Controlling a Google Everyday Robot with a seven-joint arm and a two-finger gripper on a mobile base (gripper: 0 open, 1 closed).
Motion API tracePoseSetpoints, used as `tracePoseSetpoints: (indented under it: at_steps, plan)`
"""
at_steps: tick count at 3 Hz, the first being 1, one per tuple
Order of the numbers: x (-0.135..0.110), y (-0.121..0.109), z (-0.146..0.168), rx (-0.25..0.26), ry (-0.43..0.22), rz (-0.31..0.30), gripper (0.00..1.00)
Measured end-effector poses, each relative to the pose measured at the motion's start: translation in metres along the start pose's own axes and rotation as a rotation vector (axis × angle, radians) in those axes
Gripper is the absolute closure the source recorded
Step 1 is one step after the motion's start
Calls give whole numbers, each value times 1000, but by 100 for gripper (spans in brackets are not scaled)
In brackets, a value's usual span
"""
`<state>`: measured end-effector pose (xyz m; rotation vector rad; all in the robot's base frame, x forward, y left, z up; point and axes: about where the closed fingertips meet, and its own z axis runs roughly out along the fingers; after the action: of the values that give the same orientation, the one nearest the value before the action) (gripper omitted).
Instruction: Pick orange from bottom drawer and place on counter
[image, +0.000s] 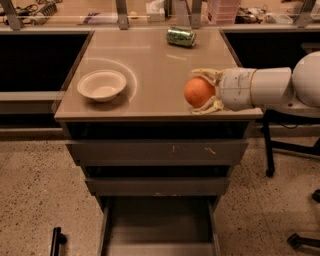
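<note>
The orange (198, 92) is held between the pale fingers (206, 75) of my gripper (201, 92), which is shut on it. The white arm reaches in from the right. The orange hangs over the front right part of the beige counter (150, 65), close to its front edge. Whether it touches the top I cannot tell. At the foot of the grey cabinet the bottom drawer (160, 225) stands pulled out, showing a bare grey floor.
A white bowl (102, 85) sits on the counter's left side. A green soda can (181, 36) lies on its side at the back. Two wider grey drawers (157, 152) are shut above the open one. A chair base stands on the floor at right.
</note>
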<state>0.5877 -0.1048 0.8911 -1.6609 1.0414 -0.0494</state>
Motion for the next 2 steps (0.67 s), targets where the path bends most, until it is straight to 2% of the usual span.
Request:
tracePoseSetpoints:
  at_steps: [1,2]
  plan:
    - [7,-25,23,-21,-8,-8,100]
    - [16,-37,45,-36,-18,12,100]
